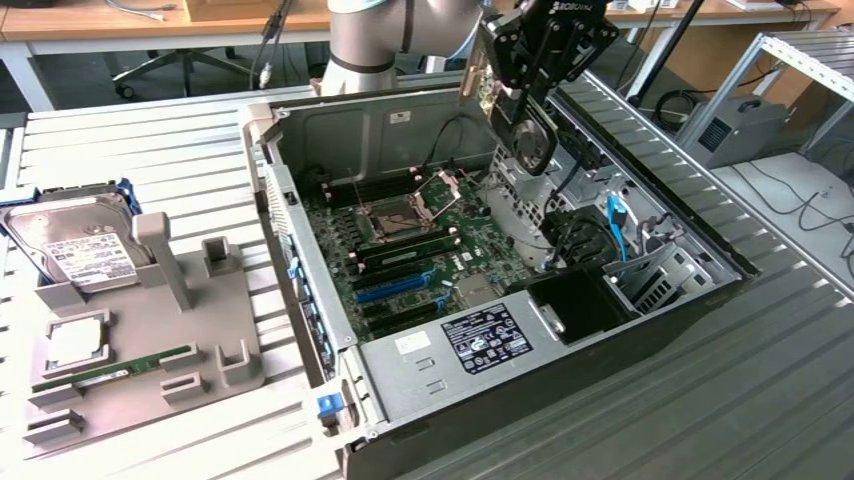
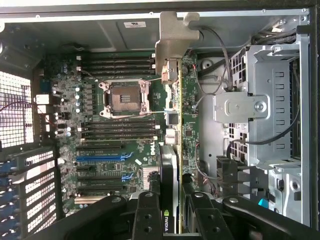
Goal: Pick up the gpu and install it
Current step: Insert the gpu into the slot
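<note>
Jaws clenched on the gpu (image 2: 171, 150): the wrist view shows the card edge-on between the two fingers (image 2: 148, 210), one pad on each flat face, so the gripper (image 2: 173, 200) holds it at the end away from the grey metal bracket (image 2: 172, 37). Judged light and stiff but fragile: a thin board with exposed components, a fan on one face and a contact edge that should not be knocked. The flat faces away from the fan are the sound place to hold it. They look smooth, so a grip this far from the bracket could let the card pivot or slip. It hangs from the gripper above the open computer case (image 1: 347, 120), clear of the motherboard (image 2: 135, 130) and not seated. Seen from the wrist, it lies beside the CPU socket (image 2: 123, 98), between that socket and the drive cage (image 2: 280, 100). Blue expansion slots (image 2: 100, 156) lie apart from the card, to one side.
</note>
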You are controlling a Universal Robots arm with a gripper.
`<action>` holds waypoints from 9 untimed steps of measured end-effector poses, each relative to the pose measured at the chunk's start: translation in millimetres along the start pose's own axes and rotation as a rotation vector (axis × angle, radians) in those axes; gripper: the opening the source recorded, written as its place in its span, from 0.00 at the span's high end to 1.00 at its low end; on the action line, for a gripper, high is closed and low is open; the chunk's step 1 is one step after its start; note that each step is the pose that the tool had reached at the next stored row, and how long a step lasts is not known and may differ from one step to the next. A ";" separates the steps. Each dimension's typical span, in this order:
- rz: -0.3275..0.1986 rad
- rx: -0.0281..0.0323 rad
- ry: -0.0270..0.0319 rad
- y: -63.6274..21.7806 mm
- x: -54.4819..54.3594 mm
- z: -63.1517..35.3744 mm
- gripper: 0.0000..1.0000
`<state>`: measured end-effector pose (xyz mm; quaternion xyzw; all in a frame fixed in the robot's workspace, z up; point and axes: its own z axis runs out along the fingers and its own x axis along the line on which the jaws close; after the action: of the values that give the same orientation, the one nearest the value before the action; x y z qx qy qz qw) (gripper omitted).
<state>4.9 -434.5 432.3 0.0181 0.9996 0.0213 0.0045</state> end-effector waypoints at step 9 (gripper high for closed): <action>-0.008 0.0000 0.0003 0.0 0.0 0.0 0.73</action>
<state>4.9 -434.5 432.4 0.0140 0.9997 0.0213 0.0045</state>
